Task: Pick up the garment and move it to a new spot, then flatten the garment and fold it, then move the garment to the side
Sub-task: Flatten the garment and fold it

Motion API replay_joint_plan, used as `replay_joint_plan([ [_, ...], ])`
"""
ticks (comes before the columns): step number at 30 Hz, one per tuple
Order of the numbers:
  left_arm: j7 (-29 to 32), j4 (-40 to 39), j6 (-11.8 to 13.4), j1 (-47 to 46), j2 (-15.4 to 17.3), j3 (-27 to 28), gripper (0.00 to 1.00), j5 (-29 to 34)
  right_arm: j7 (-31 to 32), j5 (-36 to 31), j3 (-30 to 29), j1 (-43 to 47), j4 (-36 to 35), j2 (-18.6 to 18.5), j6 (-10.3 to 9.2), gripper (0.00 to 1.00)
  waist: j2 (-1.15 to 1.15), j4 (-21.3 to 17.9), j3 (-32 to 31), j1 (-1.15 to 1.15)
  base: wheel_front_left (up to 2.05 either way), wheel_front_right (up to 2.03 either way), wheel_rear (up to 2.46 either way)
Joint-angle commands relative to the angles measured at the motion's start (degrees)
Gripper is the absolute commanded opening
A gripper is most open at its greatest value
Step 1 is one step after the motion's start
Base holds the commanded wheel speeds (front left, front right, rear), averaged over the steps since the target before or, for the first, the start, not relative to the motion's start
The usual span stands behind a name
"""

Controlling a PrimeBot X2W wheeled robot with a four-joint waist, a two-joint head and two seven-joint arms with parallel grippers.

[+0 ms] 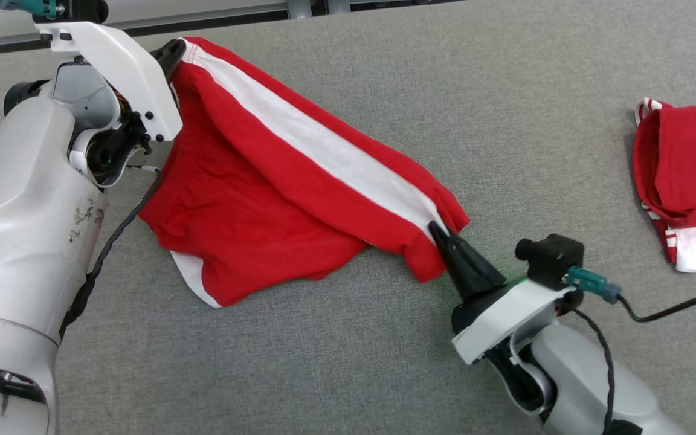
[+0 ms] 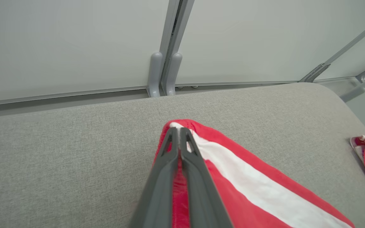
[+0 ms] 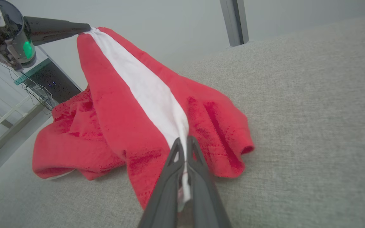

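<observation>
A red garment [image 1: 275, 199] (it looks like a pair of shorts) is stretched between two robot grippers over a grey, cloth-covered table [image 1: 444, 90]. A broad white stripe runs the whole length of its upper edge, from far left down to near right. The fabric is soft and rumpled, with creases across the red panel below the stripe. A small white patch shows at its lower left corner.

The left gripper [image 1: 173, 51] has its two dark fingers pressed together on the far end of the stripe, holding that end raised. The right gripper [image 1: 438, 232] has its fingers pinched together on the near end of the stripe, at a hem low by the table, with white cloth caught between them. The stripe slopes down between the two holds, and the rest of the garment hangs below it and lies bunched on the table's left half.

A second red and white garment [image 1: 686, 163] lies folded at the table's right edge, well apart from the first.
</observation>
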Motion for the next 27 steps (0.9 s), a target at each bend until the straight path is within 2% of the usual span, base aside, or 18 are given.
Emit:
replay_joint_plan([
  [1, -0.4, 0.1, -0.1, 0.1, 0.6, -0.1, 0.00, -0.4, -0.1, -0.8, -0.7, -0.4, -0.6, -0.4, -0.01, 0.00, 0.00, 0.1, -0.4, 0.00, 0.00, 0.00, 0.00],
  [7, -2.1, -2.0, -0.1, 0.6, 1.0, -1.2, 0.00, -1.4, -0.1, -8.4, -5.9, -2.8, -3.4, -4.9, -0.02, 0.00, 0.00, 0.3, -3.4, 0.00, 0.00, 0.00, 0.00],
  [11, -3.8, -4.5, -0.1, 0.6, 1.1, -1.5, 0.00, -2.2, -0.1, -12.2, -10.4, -6.5, -4.9, -9.1, -0.02, 0.00, 0.00, 0.7, -6.2, 0.00, 0.00, 0.00, 0.00],
  [18, -9.0, -10.9, -0.1, 0.7, 0.8, -0.9, 0.00, -4.5, 0.3, -20.0, -17.1, -13.9, -4.9, -15.0, -0.02, 0.00, 0.00, 2.4, -11.7, 0.00, 0.00, 0.00, 0.00],
  [23, -13.8, -15.6, 0.1, 1.8, 0.6, 0.1, 0.00, -4.6, 1.1, -25.2, -20.8, -15.7, -7.1, -16.7, -0.03, 0.00, 0.00, 3.9, -15.3, 0.00, 0.00, 0.00, 0.00],
  [27, -14.8, -20.3, 1.1, 3.9, 1.1, 0.6, 0.00, -4.9, 2.4, -28.6, -25.1, -12.8, -11.5, -16.5, -0.06, 0.00, 0.00, 4.9, -17.5, 0.00, 0.00, 0.00, 0.00],
])
